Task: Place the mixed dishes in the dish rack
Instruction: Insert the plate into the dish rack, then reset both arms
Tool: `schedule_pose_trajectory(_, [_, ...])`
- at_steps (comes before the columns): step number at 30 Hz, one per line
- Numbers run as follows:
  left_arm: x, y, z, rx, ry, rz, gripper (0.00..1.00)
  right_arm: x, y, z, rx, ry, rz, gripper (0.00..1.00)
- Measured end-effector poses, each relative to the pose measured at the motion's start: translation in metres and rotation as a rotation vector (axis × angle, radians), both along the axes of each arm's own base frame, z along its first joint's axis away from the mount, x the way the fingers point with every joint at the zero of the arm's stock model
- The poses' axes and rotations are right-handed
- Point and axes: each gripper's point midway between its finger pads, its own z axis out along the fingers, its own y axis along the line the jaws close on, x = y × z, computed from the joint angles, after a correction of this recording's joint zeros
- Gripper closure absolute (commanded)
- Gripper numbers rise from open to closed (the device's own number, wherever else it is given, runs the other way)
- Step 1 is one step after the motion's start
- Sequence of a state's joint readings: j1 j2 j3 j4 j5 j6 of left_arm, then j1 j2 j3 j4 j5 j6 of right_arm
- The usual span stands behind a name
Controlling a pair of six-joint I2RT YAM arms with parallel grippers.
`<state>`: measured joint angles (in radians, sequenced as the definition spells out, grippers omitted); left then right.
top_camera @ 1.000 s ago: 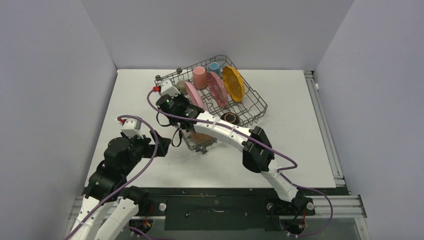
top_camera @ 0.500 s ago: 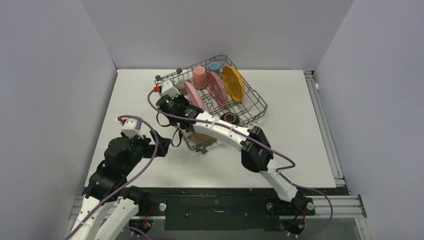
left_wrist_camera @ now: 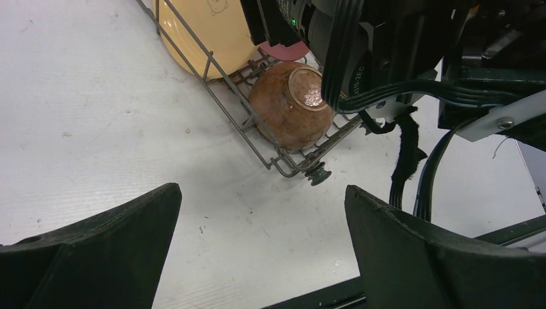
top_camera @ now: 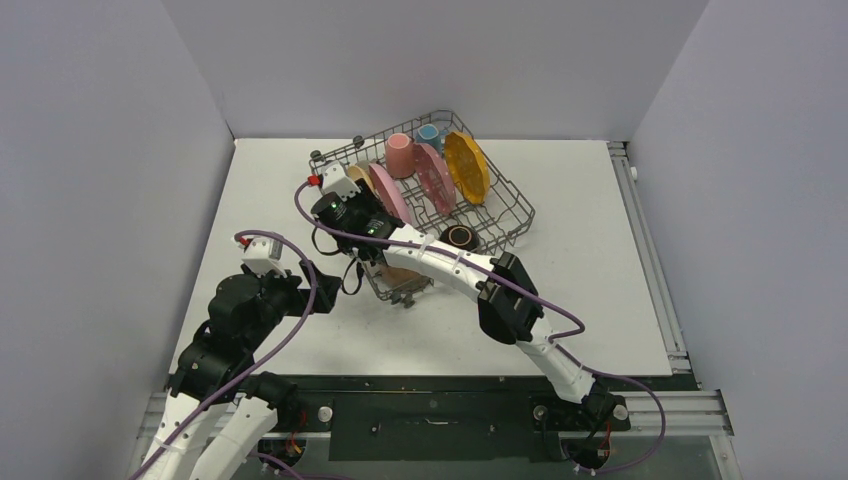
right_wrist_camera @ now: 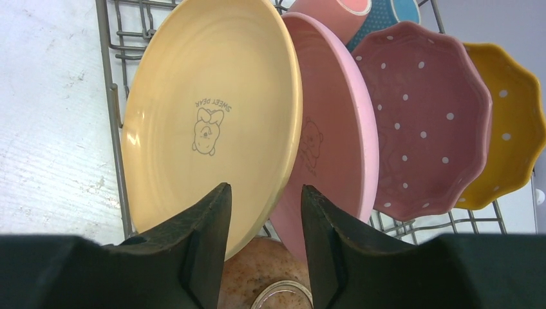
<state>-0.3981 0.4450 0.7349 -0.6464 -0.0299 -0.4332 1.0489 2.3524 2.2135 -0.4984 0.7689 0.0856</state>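
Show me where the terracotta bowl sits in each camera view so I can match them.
Top external: terracotta bowl left of centre, partly covered by the right arm.
Left wrist: upper centre, foot ring showing.
Right wrist: bottom edge, centre.
Shared landmark: the pale yellow plate standing just behind it in the dish rack.

The rack (top_camera: 505, 205) sits on the table (top_camera: 600, 280), toward 12 o'clock from its centre. Inside it, four plates (top_camera: 435, 178) stand on edge in a row running 9 to 3 o'clock. Two cups (top_camera: 400, 152) sit behind the plates at 12 o'clock. A bowl (left_wrist_camera: 291, 103) lies in the rack's 7 o'clock corner and a second bowl (top_camera: 461, 236) lies at 5 o'clock.
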Motion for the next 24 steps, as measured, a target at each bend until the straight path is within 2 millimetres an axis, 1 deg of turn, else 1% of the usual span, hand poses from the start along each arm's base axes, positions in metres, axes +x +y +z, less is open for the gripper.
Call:
schedule_pose_trajectory(3, [0.000, 0.000, 0.000, 0.000, 0.000, 0.001, 0.04, 0.000, 0.000, 0.000, 0.002, 0.000, -0.001, 0.56])
schedule_pose_trajectory(10, [0.000, 0.001, 0.000, 0.000, 0.000, 0.003, 0.04, -0.003, 0.003, 0.002, 0.005, -0.003, 0.006, 0.53])
schedule_pose_trajectory(13, [0.001, 0.002, 0.000, 0.000, 0.000, 0.008, 0.04, -0.008, 0.004, 0.008, 0.016, -0.007, 0.014, 0.53])
schedule_pose_trajectory(15, [0.001, 0.002, 0.000, 0.000, 0.000, 0.011, 0.04, -0.014, 0.001, 0.015, 0.025, -0.007, 0.021, 0.52])
schedule_pose_trajectory(19, [0.003, 0.005, 0.000, 0.000, 0.001, 0.026, 0.04, -0.029, -0.013, 0.041, 0.075, -0.011, 0.039, 0.51])
schedule_pose_trajectory(24, [0.006, 0.011, -0.002, 0.004, 0.010, 0.055, 0.04, -0.055, -0.043, 0.091, 0.187, -0.045, 0.050, 0.49])
